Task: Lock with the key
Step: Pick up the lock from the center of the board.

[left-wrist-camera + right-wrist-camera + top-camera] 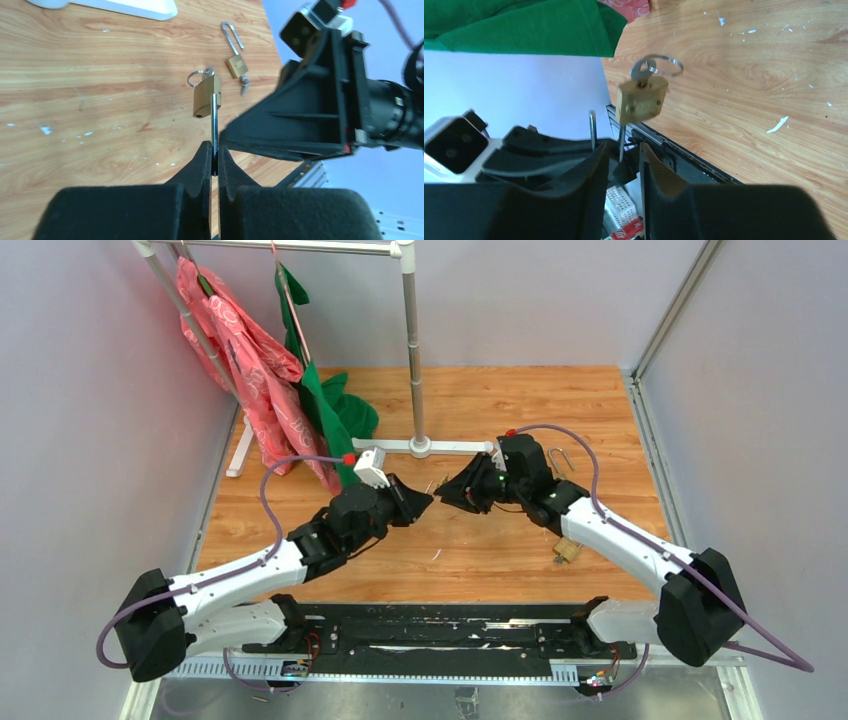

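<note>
Brass and thin steel are all you have to work with, and the steel is the weak point. The left gripper (214,150) is clamped tight on one leg of the shackle (214,125), and the padlock (206,97) stands out beyond its tips with nothing else bearing it. Your right gripper (624,152) has its jaws apart, straddling the shackle just beside the left tips; I cannot tell whether either pad touches the steel.

If you draw that gripper away at a slant, a finger could catch the shackle and twist it in the left pads. The body looks swung off the free leg, so it could then spin round until the keyhole faces away from you. A slick round rod between flat pads will likely slide under a hard push along it, so pressing the body home risks driving the whole padlock back through the grip.

The key (642,72) sits in the far end of the body with its key ring (666,65) hanging loose. A clumsy pinch there may pull it out instead of turning it.

The padlock is held in the air above the table (75,100), between the two grippers. It is well apart from the second padlock (236,65), which lies open on the wood.
</note>
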`<state>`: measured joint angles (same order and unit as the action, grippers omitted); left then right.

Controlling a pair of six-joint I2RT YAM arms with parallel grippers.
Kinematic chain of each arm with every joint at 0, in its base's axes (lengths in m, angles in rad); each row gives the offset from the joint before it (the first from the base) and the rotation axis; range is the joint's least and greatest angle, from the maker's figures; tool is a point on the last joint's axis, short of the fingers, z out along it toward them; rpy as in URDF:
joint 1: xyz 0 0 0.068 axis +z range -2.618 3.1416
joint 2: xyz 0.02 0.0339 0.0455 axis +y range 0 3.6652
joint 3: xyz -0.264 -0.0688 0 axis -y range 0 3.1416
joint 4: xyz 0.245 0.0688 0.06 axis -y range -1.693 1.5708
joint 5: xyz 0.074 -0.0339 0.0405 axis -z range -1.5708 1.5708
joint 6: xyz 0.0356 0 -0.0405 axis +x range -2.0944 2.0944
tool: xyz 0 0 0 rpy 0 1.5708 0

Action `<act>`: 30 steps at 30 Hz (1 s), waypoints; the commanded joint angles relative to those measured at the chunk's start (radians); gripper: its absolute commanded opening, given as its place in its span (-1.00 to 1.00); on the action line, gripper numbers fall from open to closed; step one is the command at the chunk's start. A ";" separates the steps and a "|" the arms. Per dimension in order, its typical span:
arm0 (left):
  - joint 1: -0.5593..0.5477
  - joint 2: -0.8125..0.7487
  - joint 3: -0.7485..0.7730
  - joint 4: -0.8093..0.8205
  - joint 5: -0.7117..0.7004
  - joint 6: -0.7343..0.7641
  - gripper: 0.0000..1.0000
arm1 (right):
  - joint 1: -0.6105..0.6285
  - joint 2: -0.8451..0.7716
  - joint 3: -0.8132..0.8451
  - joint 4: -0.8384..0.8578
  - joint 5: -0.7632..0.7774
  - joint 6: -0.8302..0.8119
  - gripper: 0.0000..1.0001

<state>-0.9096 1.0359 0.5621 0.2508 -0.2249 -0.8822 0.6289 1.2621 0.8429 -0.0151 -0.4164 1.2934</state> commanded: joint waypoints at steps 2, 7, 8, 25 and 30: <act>0.051 -0.058 0.149 -0.280 0.024 0.096 -1.00 | 0.014 -0.113 -0.016 -0.032 -0.062 -0.201 -0.17; 0.130 -0.047 0.351 -0.577 0.231 0.261 -1.00 | 0.015 -0.211 0.042 -0.144 -0.102 -0.663 -0.11; 0.137 -0.037 0.391 -0.633 0.287 0.305 -1.00 | 0.016 -0.235 0.042 -0.179 -0.066 -0.748 -0.11; 0.144 0.025 0.637 -0.963 0.743 0.891 -1.00 | 0.020 -0.500 -0.113 0.096 -0.280 -1.452 0.13; 0.144 -0.054 0.611 -0.950 0.792 1.003 -1.00 | 0.020 -0.446 -0.065 0.127 -0.481 -1.388 0.31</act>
<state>-0.7723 1.0523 1.1614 -0.6930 0.4789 -0.0158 0.6353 0.7959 0.7250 0.0612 -0.6907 -0.0807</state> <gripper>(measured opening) 0.037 0.624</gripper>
